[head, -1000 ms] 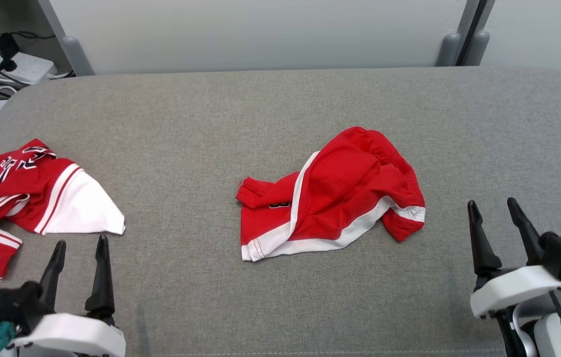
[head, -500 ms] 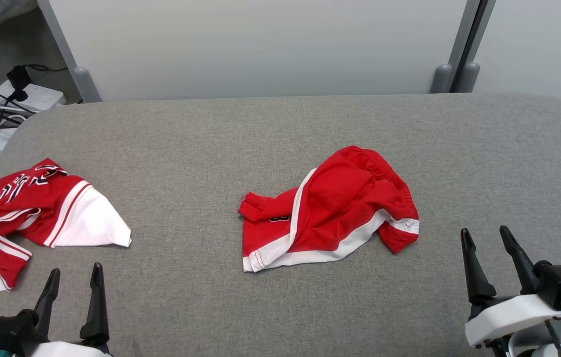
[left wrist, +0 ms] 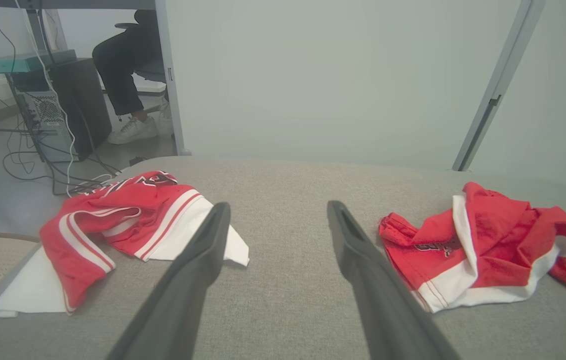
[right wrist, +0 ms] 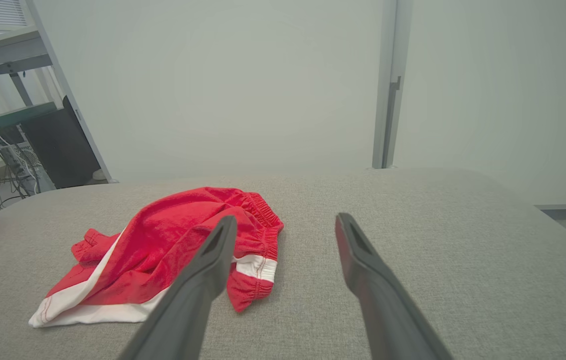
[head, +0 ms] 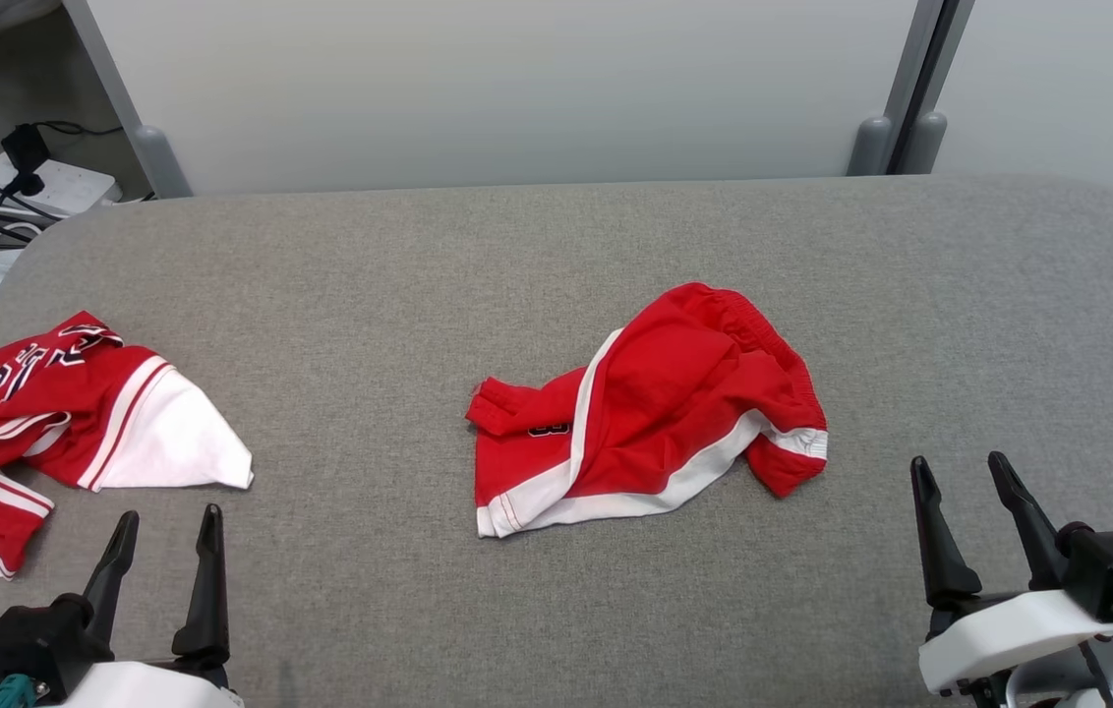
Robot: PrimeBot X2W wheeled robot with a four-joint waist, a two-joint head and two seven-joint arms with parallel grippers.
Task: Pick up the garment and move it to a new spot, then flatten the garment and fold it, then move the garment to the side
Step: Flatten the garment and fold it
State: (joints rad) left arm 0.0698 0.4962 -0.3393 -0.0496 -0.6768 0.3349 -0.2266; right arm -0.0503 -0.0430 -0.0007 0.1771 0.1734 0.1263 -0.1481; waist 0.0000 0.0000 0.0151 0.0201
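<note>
The garment (head: pixel 655 413) is a pair of red shorts with white trim, lying crumpled near the middle of the grey padded table (head: pixel 556 246). In the left wrist view the garment (left wrist: pixel 488 245) lies to the right of the fingers; in the right wrist view the garment (right wrist: pixel 173 250) lies to their left. My left gripper (head: pixel 171 513) hovers open at the near left, with nothing between its fingers (left wrist: pixel 279 205). My right gripper (head: pixel 957 460) hovers open at the near right, apart from the shorts' right edge, its fingers (right wrist: pixel 287 217) empty.
A red and white jersey (head: pixel 55 413) lies spread at the table's left edge, just beyond my left gripper (left wrist: pixel 128 220). A pale partition wall (head: pixel 517 88) stands behind the table. A power strip with cables (head: pixel 35 182) lies on the floor at the far left. A seated person's leg and shoe (left wrist: pixel 128 100) show beyond that.
The whole head picture has shifted downward, so the camera has moved. Both garments lie as before. Both grippers stay open and near the table's front edge.
</note>
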